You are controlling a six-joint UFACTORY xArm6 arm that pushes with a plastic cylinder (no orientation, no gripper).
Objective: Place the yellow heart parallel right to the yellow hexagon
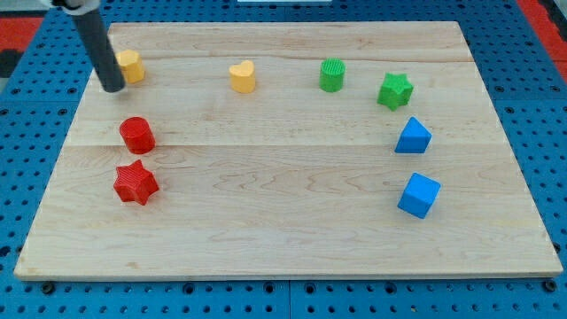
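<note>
The blue cube (pixel 418 195) and red star (pixel 135 182) lie nearest the board's bottom edge. My tip (pixel 113 87), a bare rod holding nothing, touches the yellow hexagon (pixel 131 66) near the top-left corner. The yellow heart (pixel 243 77) sits along the top edge, well right of it.

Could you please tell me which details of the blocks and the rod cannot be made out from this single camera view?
- Yellow hexagon block: its left part is hidden behind the dark rod, so whether my tip touches it is unclear.
- The rod's upper part is cut off by the view's top edge.
- Yellow heart block and green cylinder block: their far sides face away from the camera.
</note>
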